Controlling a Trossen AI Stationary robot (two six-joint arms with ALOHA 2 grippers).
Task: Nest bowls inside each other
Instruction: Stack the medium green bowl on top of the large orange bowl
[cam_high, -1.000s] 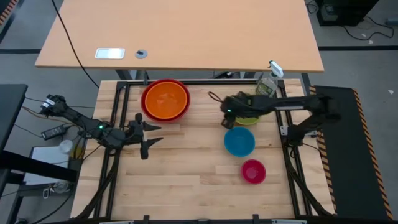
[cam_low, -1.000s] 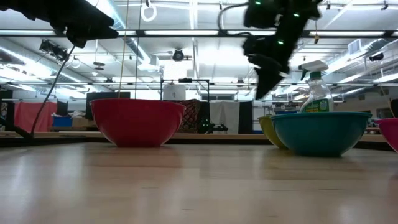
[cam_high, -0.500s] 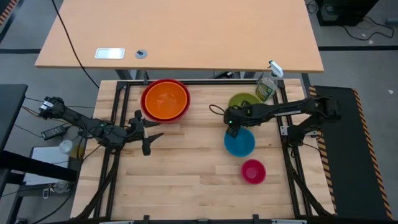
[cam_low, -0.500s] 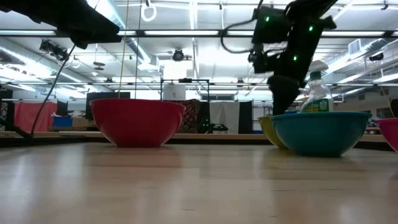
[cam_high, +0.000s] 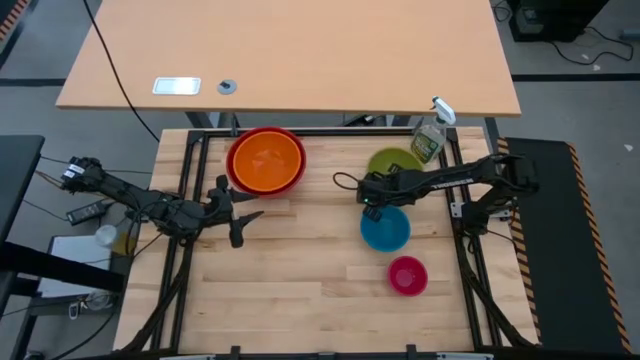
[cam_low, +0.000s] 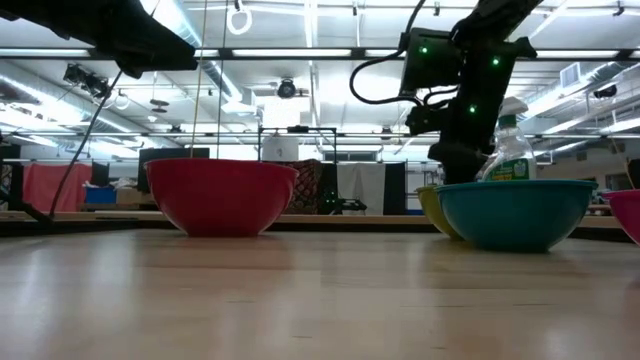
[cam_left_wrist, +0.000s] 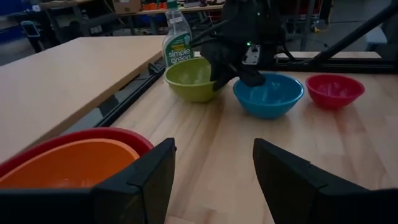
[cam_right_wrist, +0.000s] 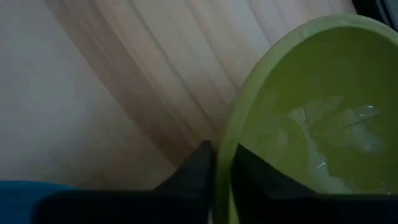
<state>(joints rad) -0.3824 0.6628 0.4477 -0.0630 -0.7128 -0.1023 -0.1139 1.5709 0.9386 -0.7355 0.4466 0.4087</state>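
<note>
The green bowl (cam_high: 397, 162) stands on its base at the far right of the table; it also shows in the right wrist view (cam_right_wrist: 311, 124). My right gripper (cam_high: 372, 196) is shut on its rim, between it and the blue bowl (cam_high: 386, 229). The pink bowl (cam_high: 407, 275) sits nearer the front. An orange bowl (cam_high: 265, 160) lies nested in the red bowl (cam_high: 240, 182) at the far left. My left gripper (cam_high: 236, 215) hovers open at the left, touching nothing. My right gripper holds the green bowl by its rim (cam_right_wrist: 225, 146), on the side that faces the blue bowl. One finger (cam_right_wrist: 264, 180) is inside the bowl and one finger (cam_right_wrist: 189, 177) outside. The fingers slant down from above. The bowl's base is on the table.
A clear spray bottle (cam_high: 432, 133) stands just behind the green bowl at the table's far right corner. Bare wood lies in the middle and along the near edge. A larger table with a white card (cam_high: 177, 86) stands beyond the far edge.
My right gripper has sunk from above the green bowl down to its rim, drawing a little toward the blue bowl. The bowls stand where they were.
</note>
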